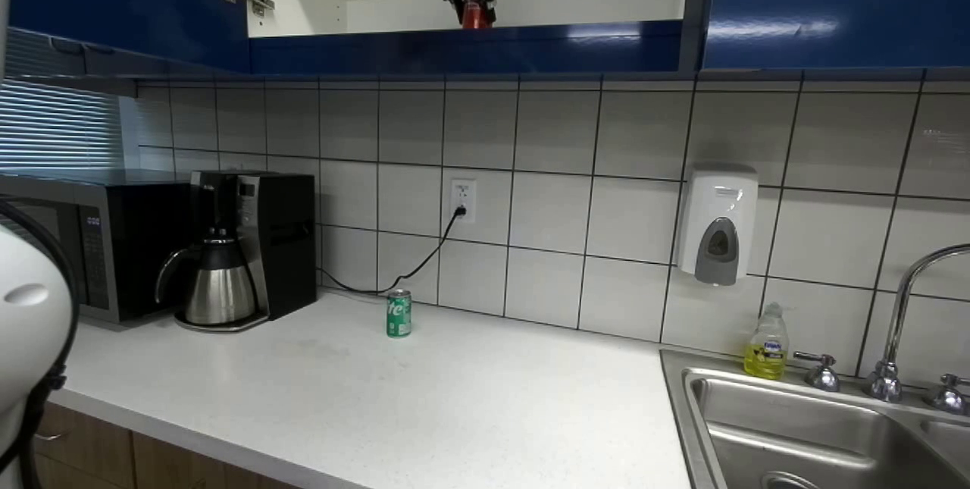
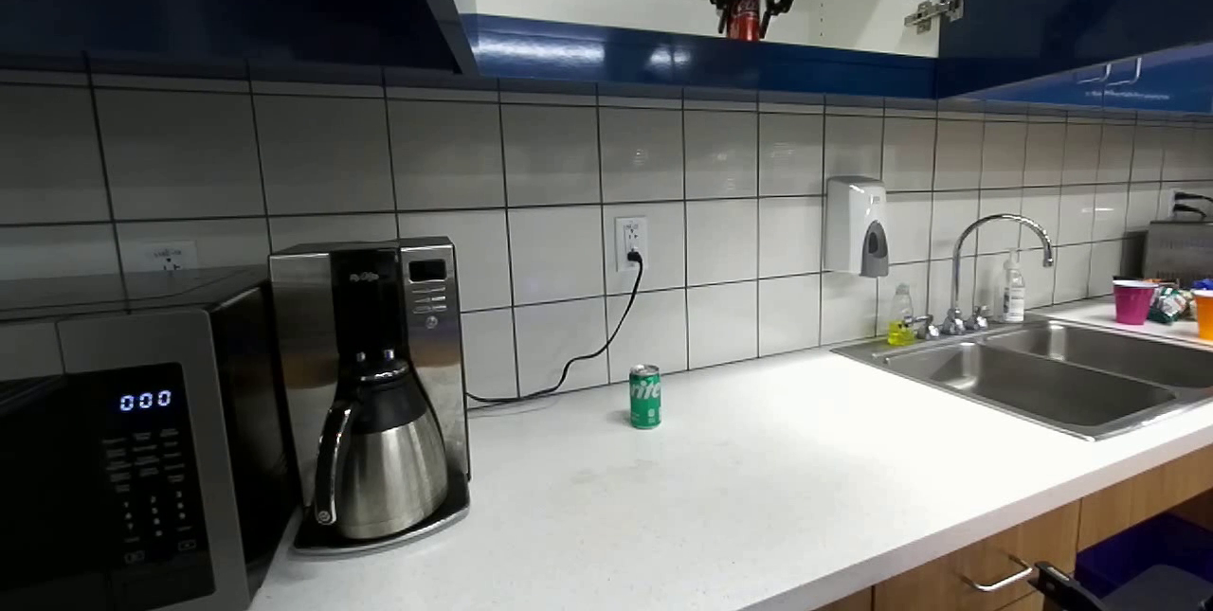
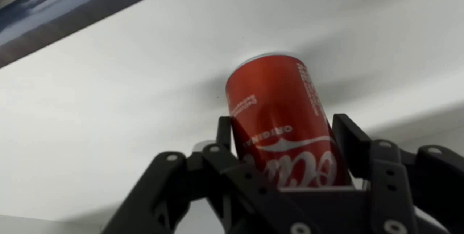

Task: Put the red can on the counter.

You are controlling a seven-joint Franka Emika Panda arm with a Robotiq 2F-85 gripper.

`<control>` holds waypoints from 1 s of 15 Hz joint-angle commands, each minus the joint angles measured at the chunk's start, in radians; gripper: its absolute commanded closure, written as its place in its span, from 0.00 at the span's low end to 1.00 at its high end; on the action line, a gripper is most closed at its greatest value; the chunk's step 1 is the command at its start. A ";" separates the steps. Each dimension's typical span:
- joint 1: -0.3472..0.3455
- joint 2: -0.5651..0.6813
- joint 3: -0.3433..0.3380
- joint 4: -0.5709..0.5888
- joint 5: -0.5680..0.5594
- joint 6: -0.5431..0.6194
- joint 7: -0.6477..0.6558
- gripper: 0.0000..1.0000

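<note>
My gripper comes in from the bottom of the wrist view. Its black fingers stand on both sides of the red can and appear to touch it. The can is small with white lettering and is in line with the gripper. In both exterior views the gripper points down inside the open upper cabinet with the can between its fingers. The cabinet's front rail hides the can's bottom there, and I cannot tell if it touches the shelf. The white counter lies well below.
A blue front rail edges the cabinet, with open doors beside it. A green can stands on the counter near the tiles. A coffee maker, a microwave and a steel sink stand around it.
</note>
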 commanded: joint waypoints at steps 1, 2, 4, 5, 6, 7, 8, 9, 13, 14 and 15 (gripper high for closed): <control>0.004 0.028 -0.002 0.050 -0.016 -0.019 0.022 0.59; 0.006 0.030 -0.001 0.053 -0.016 -0.019 0.022 0.60; 0.008 0.035 0.001 0.058 -0.015 -0.020 0.020 0.61; 0.011 0.034 0.002 0.059 -0.014 -0.024 0.017 0.61; 0.014 0.031 0.004 0.058 -0.013 -0.026 0.015 0.61; 0.018 0.029 0.005 0.059 -0.013 -0.028 0.015 0.61; 0.025 0.023 0.007 0.061 -0.017 -0.032 0.016 0.61; 0.031 0.018 0.008 0.060 -0.019 -0.032 0.017 0.61; 0.061 -0.010 0.007 0.046 -0.026 -0.034 0.020 0.61; 0.067 -0.018 0.006 0.042 -0.027 -0.035 0.020 0.61; 0.072 -0.027 0.005 0.036 -0.028 -0.033 0.020 0.61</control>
